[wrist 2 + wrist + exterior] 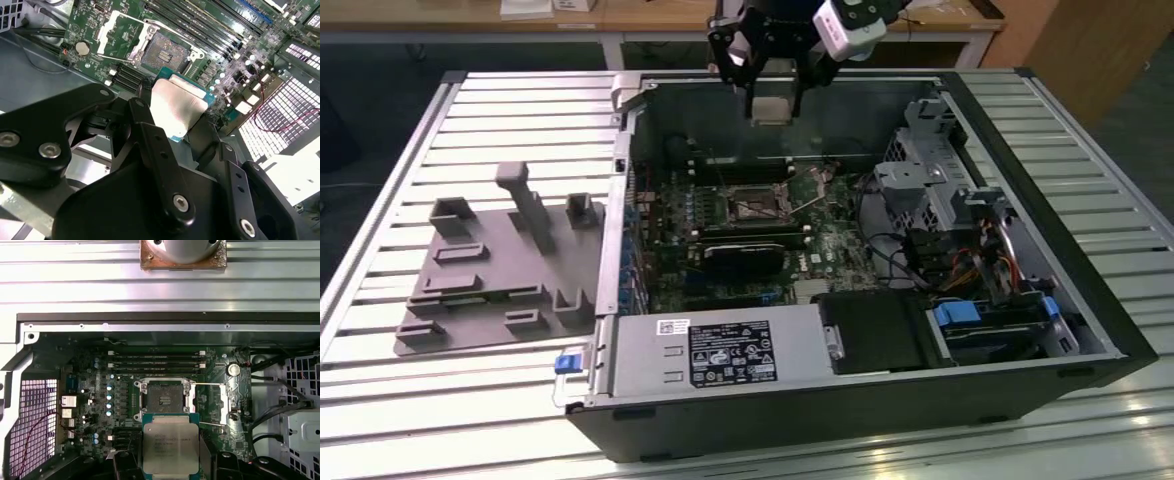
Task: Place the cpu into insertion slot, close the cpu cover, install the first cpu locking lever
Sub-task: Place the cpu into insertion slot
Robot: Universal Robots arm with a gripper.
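My gripper (771, 98) hangs above the inside of the open computer case, shut on the cpu (771, 107), a flat square chip with a silver-grey face. In both wrist views the cpu (170, 446) (178, 106) sits between the black fingers, held well above the board. The insertion slot (164, 399) (162, 50) (753, 204) is a dark square recess in the green board and lies bare. Beside it the cpu cover (218, 403) (114, 31) is flipped open, and thin wire levers (209, 385) stand raised around the socket.
The black case (1067, 370) lies on its side on a slatted metal table (440, 400). Inside it are memory slots (155, 360), cables and a drive cage (927, 180), and a power supply (720, 350). A grey fixture tray (494, 270) lies at the exterior view's left.
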